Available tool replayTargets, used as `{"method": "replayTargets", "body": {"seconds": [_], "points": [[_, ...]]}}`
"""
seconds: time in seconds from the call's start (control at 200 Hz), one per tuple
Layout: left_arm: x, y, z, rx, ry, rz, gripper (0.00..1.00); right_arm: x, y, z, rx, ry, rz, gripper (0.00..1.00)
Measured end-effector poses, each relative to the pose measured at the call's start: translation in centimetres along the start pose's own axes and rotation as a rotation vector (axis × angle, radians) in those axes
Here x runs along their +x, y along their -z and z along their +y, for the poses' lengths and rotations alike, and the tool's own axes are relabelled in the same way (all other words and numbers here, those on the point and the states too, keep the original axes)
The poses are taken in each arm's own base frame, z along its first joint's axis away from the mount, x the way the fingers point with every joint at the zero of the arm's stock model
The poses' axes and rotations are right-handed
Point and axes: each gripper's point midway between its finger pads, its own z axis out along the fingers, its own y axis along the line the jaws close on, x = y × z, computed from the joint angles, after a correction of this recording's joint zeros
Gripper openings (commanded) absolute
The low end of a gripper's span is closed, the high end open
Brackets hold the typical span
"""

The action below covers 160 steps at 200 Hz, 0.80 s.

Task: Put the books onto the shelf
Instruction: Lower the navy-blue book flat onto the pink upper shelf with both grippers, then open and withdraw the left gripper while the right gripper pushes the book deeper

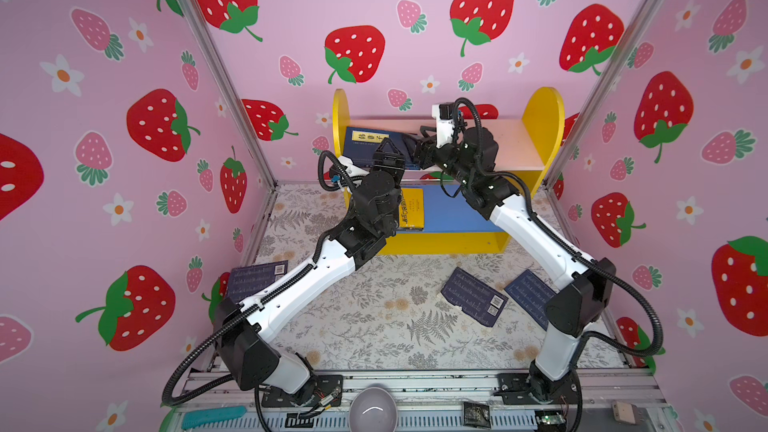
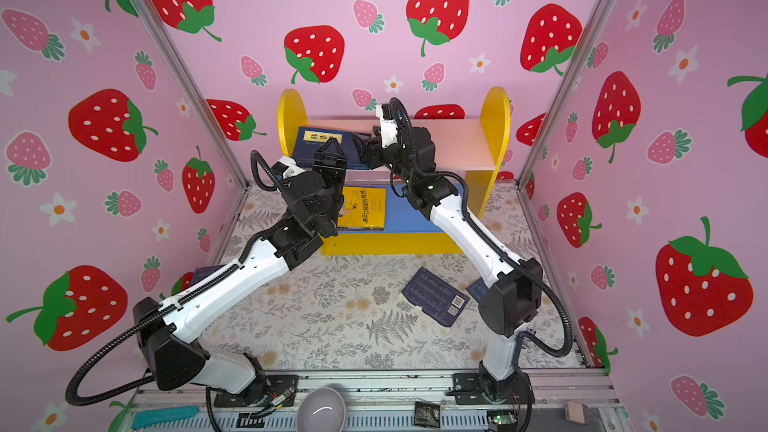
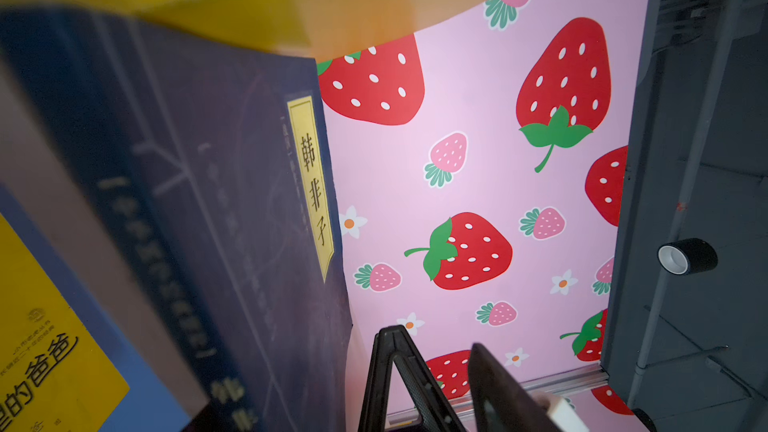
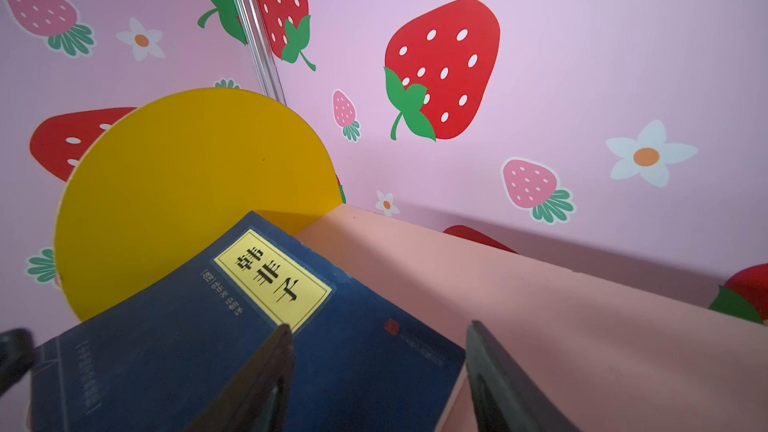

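- Navy book [image 1: 361, 150]: flat on pink upper board [image 1: 511, 139] of shelf [image 1: 544, 118], left end; long axis runs along board.
- Right claw [image 4: 380, 326]: jaws wide, straddling book's right edge, no pinch seen.
- Left claw [image 3: 432, 336]: wide, empty, nr book's front edge.
- Judged: right arm better placed.

Navy book [image 2: 302, 148] lies on the top board of the shelf [image 2: 457, 143], yellow book [image 2: 365, 207] below

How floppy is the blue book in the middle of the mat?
It looks like a thin paperback, so the blue book probably droops. Lying flat on the mat, it likely slides, not tips, if pushed.
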Motion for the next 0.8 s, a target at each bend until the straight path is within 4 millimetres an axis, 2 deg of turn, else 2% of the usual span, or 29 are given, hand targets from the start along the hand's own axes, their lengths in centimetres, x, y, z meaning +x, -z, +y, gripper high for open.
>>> {"method": "replayTargets", "body": {"seconds": [0.29,0.635,0.715,0.8], "points": [[0.0,0.1,0.0,-0.004,-0.019,0.032,0.79,1.0,-2.6,-0.1,0.009,0.106,0.086,0.65],[-0.8,0.8,0.1,-0.015,-0.05,0.072,0.87,1.3,-2.3,-0.2,0.023,0.207,0.153,0.64],[-1.5,1.4,0.3,-0.02,-0.089,0.078,0.99,1.3,-2.3,-0.2,0.026,0.216,0.155,0.64],[-2.4,2.3,1.9,-0.07,-0.2,0.087,1.0,1.4,-2.3,-0.3,0.028,0.223,0.16,0.64]]}}
